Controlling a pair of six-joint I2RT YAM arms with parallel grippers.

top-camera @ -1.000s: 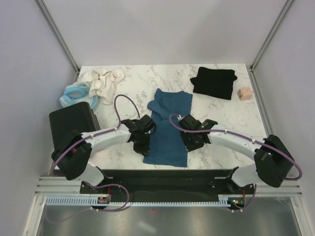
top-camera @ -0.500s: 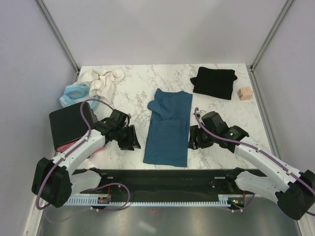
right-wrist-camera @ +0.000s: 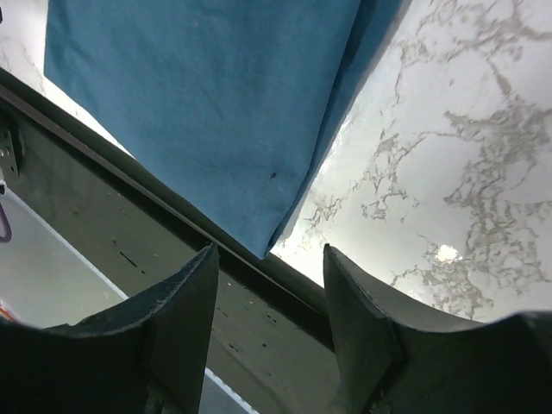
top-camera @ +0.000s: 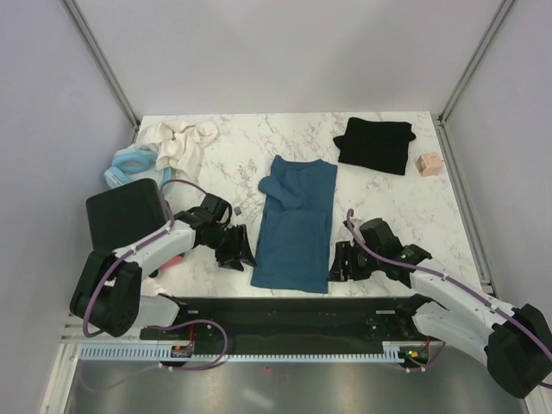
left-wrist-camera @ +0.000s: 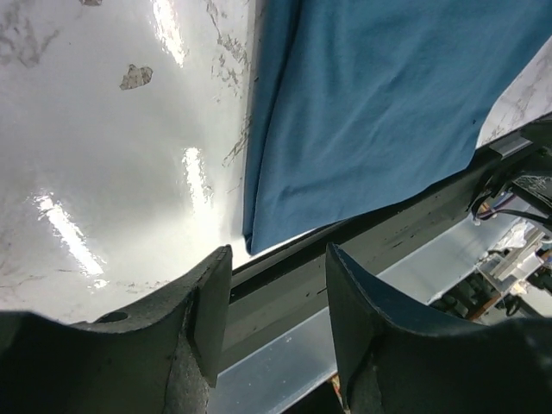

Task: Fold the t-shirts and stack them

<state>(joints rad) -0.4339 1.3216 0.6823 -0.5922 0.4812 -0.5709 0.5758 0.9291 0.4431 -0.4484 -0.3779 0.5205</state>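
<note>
**Both grippers empty, flanking the teal shirt**

From above, you could make out both pairs of jaws. Your wrist cameras showed both parted and gripping nothing. The left gripper (top-camera: 235, 248) sat by the near-left corner of the teal t-shirt (top-camera: 296, 228), and the right gripper (top-camera: 341, 261) by its near-right corner, both at the table's (top-camera: 405, 207) near edge. The black t-shirt (top-camera: 376, 144) lay far right, well apart.

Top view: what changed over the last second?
Both arms backed off the teal shirt. The left tool, earlier at its left edge, moved out to the left. The right tool left the right edge and slid toward the shirt's near right corner. Both now stand open with nothing between the fingers, so the cloth was let go. Unchanged: the teal shirt as a folded strip and the black shirt at the far right.
</note>
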